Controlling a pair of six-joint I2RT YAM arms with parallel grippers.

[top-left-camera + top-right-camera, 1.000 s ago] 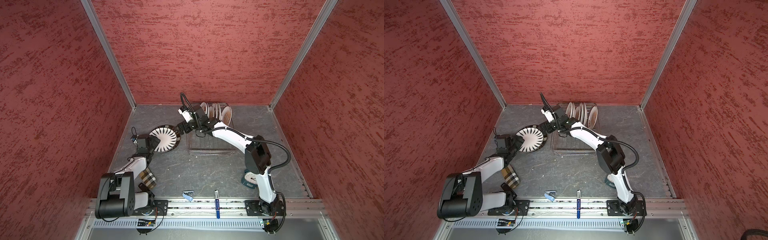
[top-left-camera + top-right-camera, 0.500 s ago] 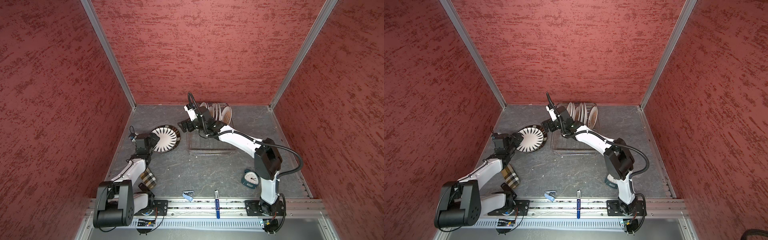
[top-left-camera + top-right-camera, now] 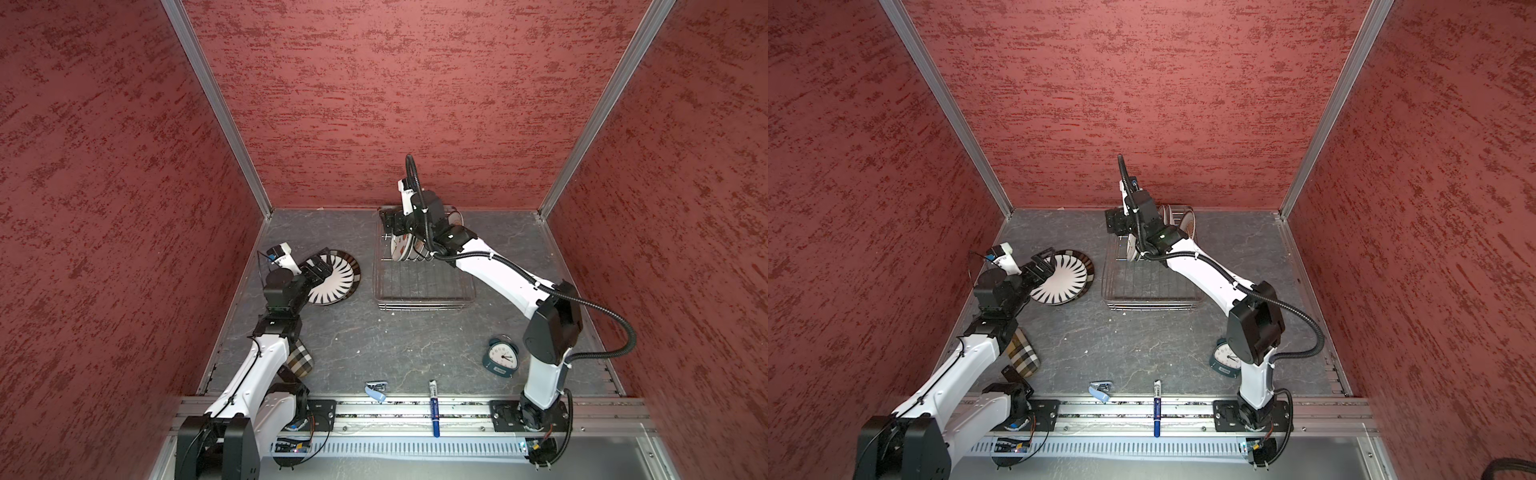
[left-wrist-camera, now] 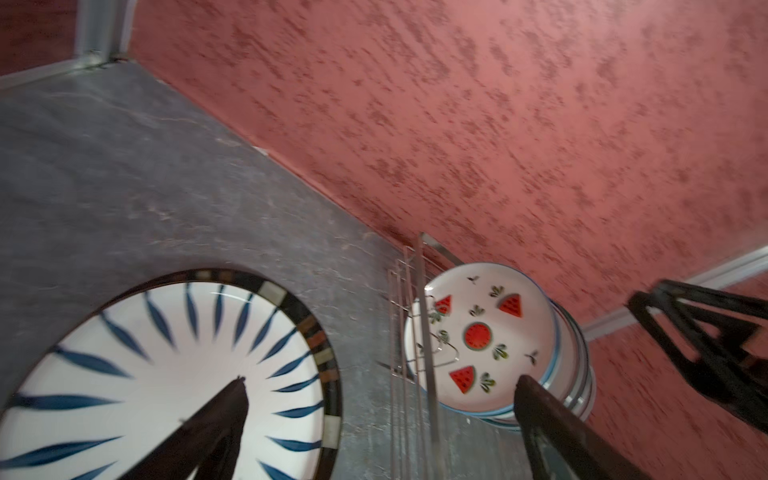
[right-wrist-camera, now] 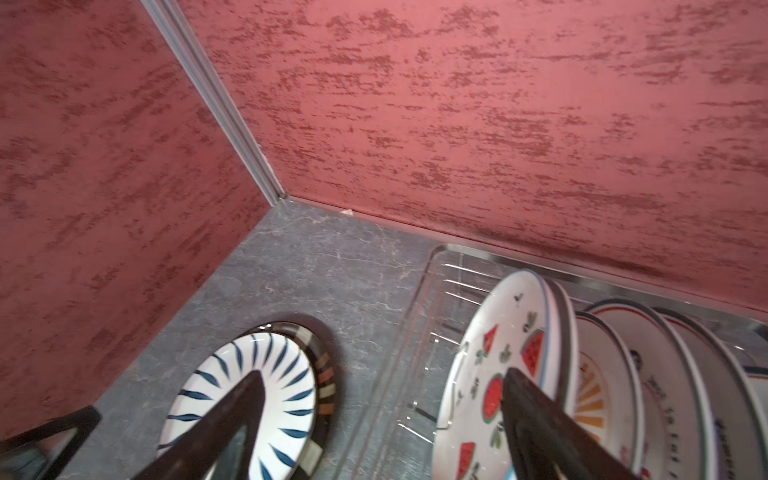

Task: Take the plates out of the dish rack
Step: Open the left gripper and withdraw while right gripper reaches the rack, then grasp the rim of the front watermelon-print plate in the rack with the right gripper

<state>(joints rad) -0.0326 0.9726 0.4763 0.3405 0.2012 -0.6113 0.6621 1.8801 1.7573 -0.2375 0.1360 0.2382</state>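
Both arms have shifted in the last second. The left gripper (image 3: 323, 267), then low at the near-left rim of the unloaded plate, now reaches over that rim. The right gripper (image 3: 391, 224) has left that plate and swung back to the rack.

On the left side of the grey marbled desk (image 3: 374, 345), toward its far edge, the white round ceramic plate with blue radial dashes (image 3: 334, 284) lies flat, seemingly on a second, dark-rimmed plate (image 4: 318, 338). The left arm rises from the front-left corner with its elbow bent and its wrist nearly level over the plate's left rim. Its fingers are spread wide with nothing between them.

At the middle of the far edge stands the rectangular silver wire dish rack (image 3: 424, 286), its near half bare. The remaining plates stand on edge in a close row across its far end. Leftmost is the white ceramic plate painted with watermelon slices (image 5: 494, 336), then an orange-sunburst plate (image 5: 590, 399) and others behind.

The right arm stretches diagonally from the front-right corner, wrist tipped slightly down over the rack's far-left corner. Its fingers stand apart and hold nothing; one lies in front of the watermelon plate's face, not yet astride the rim.

These plates look stiff, fairly heavy and slick with glaze, and would likely chip or crack if knocked or dropped. The best hold is probably the watermelon plate's top rim, one finger on each face and seated deep, then a straight lift clear of the prongs. The neighbour stands close behind, so the back finger has little room.
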